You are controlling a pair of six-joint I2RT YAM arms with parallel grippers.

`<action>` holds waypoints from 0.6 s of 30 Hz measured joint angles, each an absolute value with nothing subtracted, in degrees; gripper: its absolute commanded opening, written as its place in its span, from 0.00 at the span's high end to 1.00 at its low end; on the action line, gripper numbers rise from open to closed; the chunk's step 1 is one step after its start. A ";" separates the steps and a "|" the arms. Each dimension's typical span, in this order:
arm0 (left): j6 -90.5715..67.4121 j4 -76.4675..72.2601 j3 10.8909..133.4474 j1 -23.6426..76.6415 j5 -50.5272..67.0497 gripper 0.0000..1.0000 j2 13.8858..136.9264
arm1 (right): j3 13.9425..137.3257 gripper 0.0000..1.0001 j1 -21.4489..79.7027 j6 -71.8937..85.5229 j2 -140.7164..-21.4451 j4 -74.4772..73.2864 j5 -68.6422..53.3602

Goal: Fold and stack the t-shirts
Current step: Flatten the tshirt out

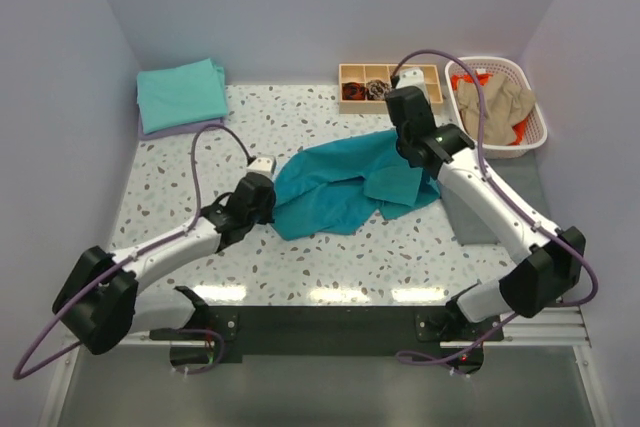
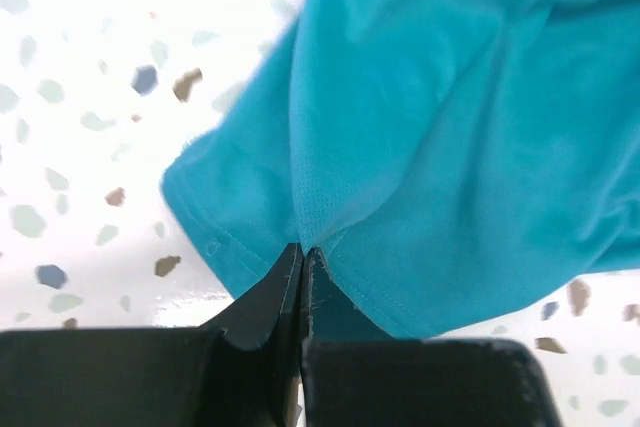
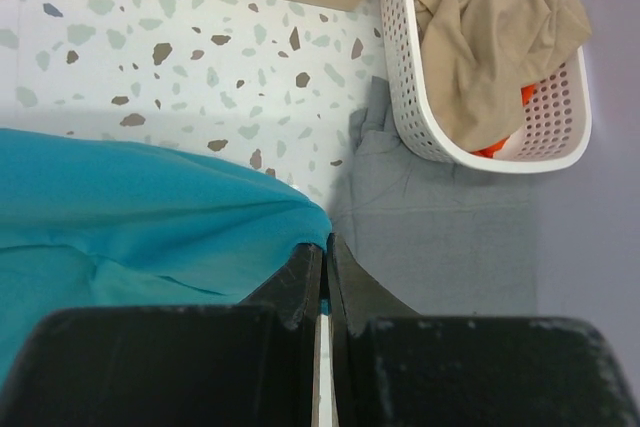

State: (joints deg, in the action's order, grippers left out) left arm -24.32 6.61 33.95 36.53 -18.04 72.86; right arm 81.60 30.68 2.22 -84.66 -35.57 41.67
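Table (image 1: pixel 300 117) with a speckled top carries the deep teal t-shirt (image 1: pixel 340 187), spread crumpled at its centre. White lattice basket (image 1: pixel 534 125) stands at the rear right corner and holds a tan t-shirt (image 1: pixel 495 102) over an orange t-shirt (image 1: pixel 472 79). Grey cloth (image 1: pixel 470 217) lies flat just in front of the basket, beside the teal shirt's right edge. Folded aqua-green t-shirt (image 1: pixel 180 95) rests on a lavender t-shirt (image 1: pixel 158 133) at the rear left corner. Wooden tray (image 1: pixel 352 72) sits against the back wall, left of the basket. Both arms reach in from the near corners, the left low and the right high. Left claw (image 2: pixel 303 257) is clenched on the teal shirt's left hem. Right claw (image 3: pixel 325 247) is clenched on a fold at the shirt's right side.
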 measured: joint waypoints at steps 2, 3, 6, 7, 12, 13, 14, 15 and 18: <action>-24.29 9.52 35.99 36.53 -19.03 1.00 69.19 | 81.43 1.00 30.68 2.70 -82.24 -36.60 40.75; -24.29 10.70 37.08 36.53 -19.49 1.00 67.05 | 81.12 1.00 30.68 3.01 -80.55 -37.17 40.25; -24.32 14.06 40.27 36.53 -20.32 1.00 60.55 | 80.36 1.00 30.68 3.55 -75.90 -39.00 38.22; -24.36 15.38 41.45 36.53 -20.38 1.00 58.39 | 80.07 1.00 30.68 3.75 -74.02 -39.94 37.23; -24.84 22.81 48.60 36.53 -20.34 1.00 48.45 | 79.33 1.00 30.68 4.49 -63.35 -45.28 28.21; -25.06 24.45 49.89 36.53 -20.32 1.00 46.22 | 79.33 1.00 30.68 4.60 -60.66 -46.57 24.71; -25.28 25.93 51.00 36.53 -20.27 1.00 44.01 | 79.35 1.00 30.68 4.78 -58.48 -47.57 22.61; -25.61 27.59 52.12 36.53 -20.23 1.00 41.78 | 79.37 1.00 30.68 5.10 -55.92 -48.77 19.66; -26.48 32.67 56.86 36.53 -20.05 1.00 34.98 | 79.94 1.00 30.70 5.85 -48.51 -52.05 11.51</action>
State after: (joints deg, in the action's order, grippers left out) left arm -26.48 32.67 56.86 36.53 -20.05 34.98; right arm 79.94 30.70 5.85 -48.51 -52.05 11.51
